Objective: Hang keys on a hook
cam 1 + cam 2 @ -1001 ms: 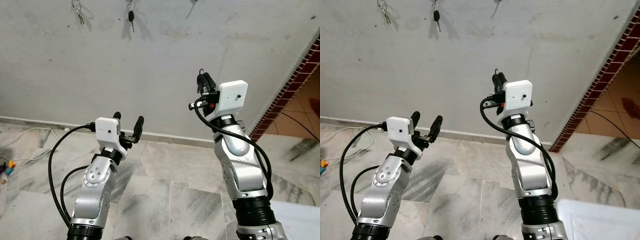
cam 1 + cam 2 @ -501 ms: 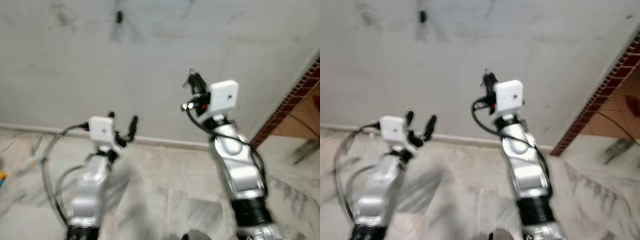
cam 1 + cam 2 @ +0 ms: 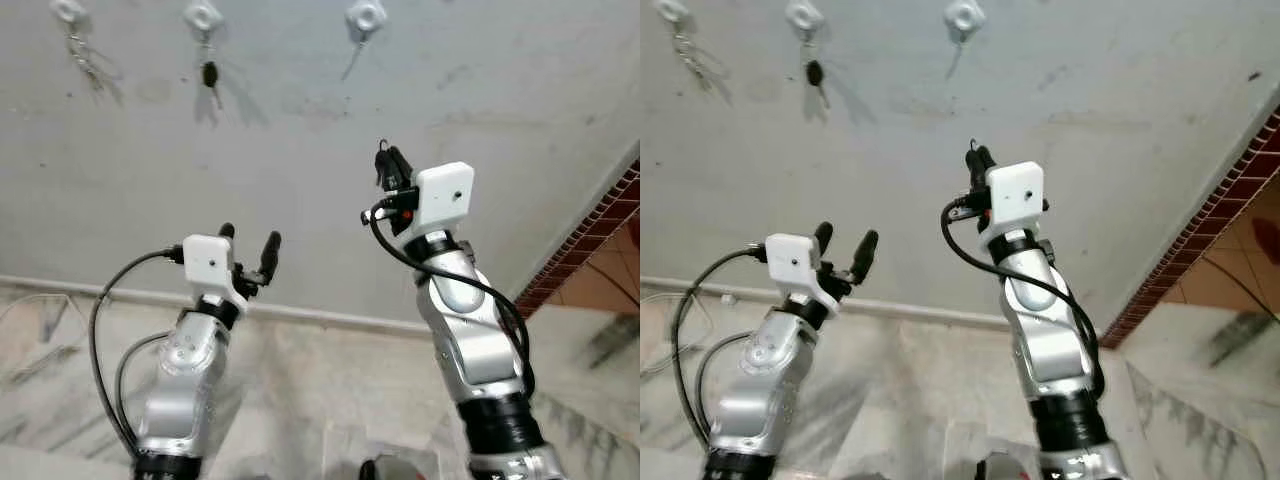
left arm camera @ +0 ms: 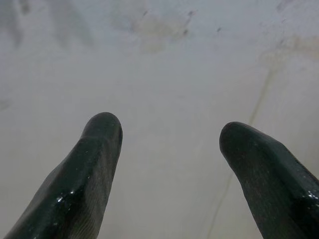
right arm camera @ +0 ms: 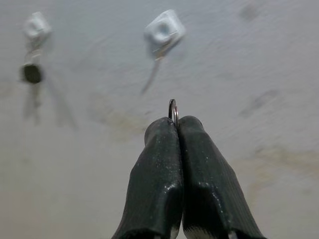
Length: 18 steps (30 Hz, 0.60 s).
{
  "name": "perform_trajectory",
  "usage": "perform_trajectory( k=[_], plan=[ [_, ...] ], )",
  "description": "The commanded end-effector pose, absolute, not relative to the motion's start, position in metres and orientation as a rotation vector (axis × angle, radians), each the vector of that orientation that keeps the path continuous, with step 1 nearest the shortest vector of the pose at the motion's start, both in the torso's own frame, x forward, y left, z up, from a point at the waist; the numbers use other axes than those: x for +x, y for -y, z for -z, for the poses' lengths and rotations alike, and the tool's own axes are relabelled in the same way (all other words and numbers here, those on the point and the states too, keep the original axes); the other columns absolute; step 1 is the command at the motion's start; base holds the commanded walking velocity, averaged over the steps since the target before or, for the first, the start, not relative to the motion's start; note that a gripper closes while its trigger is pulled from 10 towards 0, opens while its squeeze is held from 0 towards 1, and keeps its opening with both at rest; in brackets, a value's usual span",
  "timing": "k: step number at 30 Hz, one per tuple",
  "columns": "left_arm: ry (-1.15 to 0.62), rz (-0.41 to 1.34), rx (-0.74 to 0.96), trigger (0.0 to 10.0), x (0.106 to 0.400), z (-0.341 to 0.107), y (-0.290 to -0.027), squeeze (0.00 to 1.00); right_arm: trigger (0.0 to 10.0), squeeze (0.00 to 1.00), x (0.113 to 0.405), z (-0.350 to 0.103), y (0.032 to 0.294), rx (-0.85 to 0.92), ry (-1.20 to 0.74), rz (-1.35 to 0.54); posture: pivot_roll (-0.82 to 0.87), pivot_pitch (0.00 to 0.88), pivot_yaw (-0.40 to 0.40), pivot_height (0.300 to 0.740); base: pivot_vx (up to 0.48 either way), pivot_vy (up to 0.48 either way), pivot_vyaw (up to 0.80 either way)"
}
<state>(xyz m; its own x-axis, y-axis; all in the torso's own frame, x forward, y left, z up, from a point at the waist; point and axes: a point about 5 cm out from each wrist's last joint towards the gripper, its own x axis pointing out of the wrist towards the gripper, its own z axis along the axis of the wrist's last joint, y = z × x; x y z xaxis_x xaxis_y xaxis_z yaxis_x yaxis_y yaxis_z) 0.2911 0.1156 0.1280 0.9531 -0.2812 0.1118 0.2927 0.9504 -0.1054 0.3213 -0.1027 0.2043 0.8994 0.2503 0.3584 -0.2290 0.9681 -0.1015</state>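
Three white hooks are fixed high on the grey wall. The left hook (image 3: 68, 11) carries a bunch of keys (image 3: 84, 58), the middle hook (image 3: 202, 16) a black-headed key (image 3: 209, 76), and the right hook (image 3: 365, 17) has nothing on it. My right gripper (image 3: 386, 160) is raised below the right hook (image 5: 163, 31) and shut on a metal key ring (image 5: 172, 108), whose loop pokes out past the fingertips. My left gripper (image 3: 250, 240) is lower, open, with nothing between its fingers (image 4: 94, 164).
A skirting line (image 3: 80, 290) runs along the wall's foot above a marble floor (image 3: 300, 390). A red brick edge (image 3: 590, 240) borders the wall on the right. Cables (image 3: 105, 330) loop beside my left arm.
The camera has tilted upward, so the hooks now show at the top. My right gripper has moved a little closer to the bare hook, still shut on the ring.
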Motion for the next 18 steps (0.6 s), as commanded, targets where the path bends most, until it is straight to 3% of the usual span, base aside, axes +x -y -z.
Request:
perform_trajectory(
  k=[1, 12, 18],
  plan=[
    [0.091, 0.263, -0.108, 10.0, 0.2902, -0.1270, -0.1256, 0.00, 10.0, 0.00, 0.3194, -0.2094, 0.0940, -0.050, 0.402, -0.279, -0.02, 0.153, 0.033, 0.740, 0.311, 0.360, 0.00],
    [0.093, 0.261, -0.104, 10.0, 0.2906, -0.1272, -0.1270, 0.00, 10.0, 0.00, 0.3193, -0.2087, 0.0929, -0.056, 0.405, -0.279, -0.02, 0.153, 0.036, 0.740, 0.290, 0.380, 0.00],
    [0.083, 0.273, -0.108, 10.0, 0.2883, -0.1247, -0.1236, 0.00, 10.0, 0.00, 0.3195, -0.2090, 0.0942, -0.055, 0.409, -0.268, -0.02, 0.155, 0.039, 0.740, 0.000, 0.000, 0.00]
  ],
)
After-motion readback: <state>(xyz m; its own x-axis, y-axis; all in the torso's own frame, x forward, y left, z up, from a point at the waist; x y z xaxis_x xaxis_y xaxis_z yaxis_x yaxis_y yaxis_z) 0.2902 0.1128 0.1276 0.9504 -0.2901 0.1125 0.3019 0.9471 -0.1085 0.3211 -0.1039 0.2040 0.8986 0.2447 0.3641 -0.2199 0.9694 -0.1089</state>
